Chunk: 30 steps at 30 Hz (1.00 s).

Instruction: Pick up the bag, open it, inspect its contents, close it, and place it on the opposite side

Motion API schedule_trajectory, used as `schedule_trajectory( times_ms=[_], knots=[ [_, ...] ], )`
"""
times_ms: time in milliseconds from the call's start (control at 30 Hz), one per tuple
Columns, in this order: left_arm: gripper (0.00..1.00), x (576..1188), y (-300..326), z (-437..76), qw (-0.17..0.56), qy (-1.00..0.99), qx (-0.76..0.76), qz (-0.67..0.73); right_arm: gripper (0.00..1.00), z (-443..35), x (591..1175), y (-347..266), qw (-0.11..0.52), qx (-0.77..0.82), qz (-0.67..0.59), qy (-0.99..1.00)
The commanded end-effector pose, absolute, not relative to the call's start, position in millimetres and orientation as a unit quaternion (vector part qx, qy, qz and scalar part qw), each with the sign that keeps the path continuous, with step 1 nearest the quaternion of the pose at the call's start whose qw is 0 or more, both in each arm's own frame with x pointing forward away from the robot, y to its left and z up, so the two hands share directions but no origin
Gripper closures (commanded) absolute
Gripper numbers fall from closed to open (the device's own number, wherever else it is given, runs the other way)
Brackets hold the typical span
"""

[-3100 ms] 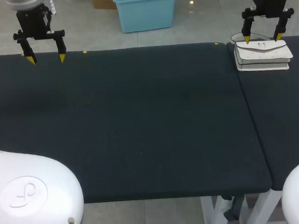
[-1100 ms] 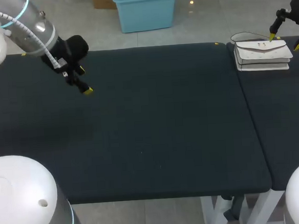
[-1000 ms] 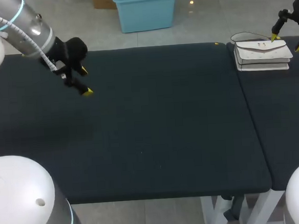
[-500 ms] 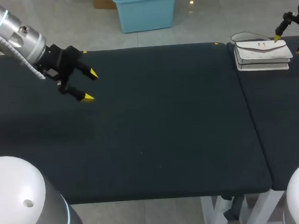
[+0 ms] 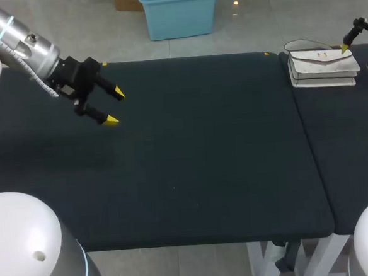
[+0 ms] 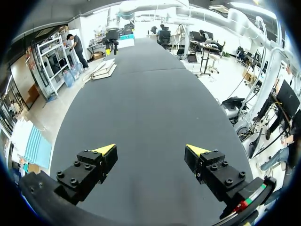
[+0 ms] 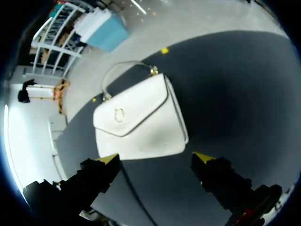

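White bag flat on the dark desk, upper right of the frame, flap facing up, thin handle arching off its far edge. Right claw released, hovering at the bag's right edge, gripping nothing. Left claw released too, upper left, well apart. Probably light, semi-stiff, smooth and rather slippery, with a small metal clasp on the flap. Best pinched across the body's sides; handle likely floppy.
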<state>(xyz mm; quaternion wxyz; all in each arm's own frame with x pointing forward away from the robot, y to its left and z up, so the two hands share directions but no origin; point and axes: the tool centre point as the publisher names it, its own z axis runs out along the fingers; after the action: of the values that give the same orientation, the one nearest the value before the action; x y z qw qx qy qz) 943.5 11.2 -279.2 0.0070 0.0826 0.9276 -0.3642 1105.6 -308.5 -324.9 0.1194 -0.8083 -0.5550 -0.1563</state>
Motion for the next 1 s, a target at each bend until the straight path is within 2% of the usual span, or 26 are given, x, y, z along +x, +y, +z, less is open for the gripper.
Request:
schedule_trajectory(
  times_ms=[33, 267, 533, 667, 767, 1000],
  knots=[
    [0.00, 945, 11, -280, 0.006, 0.927, 0.083, -0.365, 0.00, -336, 1119, -320, 0.145, -0.803, -0.150, -0.557],
    [0.00, 945, 11, -280, 0.006, 0.927, 0.083, -0.365, 0.00, -348, 1134, -330, 0.156, -0.799, -0.156, -0.559],
    [0.00, 945, 11, -280, 0.006, 0.927, 0.083, -0.365, 0.00, -362, 1146, -332, 0.196, -0.791, -0.167, -0.554],
    [0.00, 945, 11, -280, 0.006, 0.927, 0.083, -0.365, 0.19, -369, 1147, -332, 0.216, -0.786, -0.168, -0.554],
    [0.00, 945, 11, -280, 0.006, 0.927, 0.083, -0.365, 0.52, -371, 1146, -328, 0.223, -0.782, -0.166, -0.557],
    [0.00, 945, 11, -280, 0.006, 0.927, 0.083, -0.365, 0.55, -376, 1142, -321, 0.237, -0.775, -0.159, -0.565]
  ],
)
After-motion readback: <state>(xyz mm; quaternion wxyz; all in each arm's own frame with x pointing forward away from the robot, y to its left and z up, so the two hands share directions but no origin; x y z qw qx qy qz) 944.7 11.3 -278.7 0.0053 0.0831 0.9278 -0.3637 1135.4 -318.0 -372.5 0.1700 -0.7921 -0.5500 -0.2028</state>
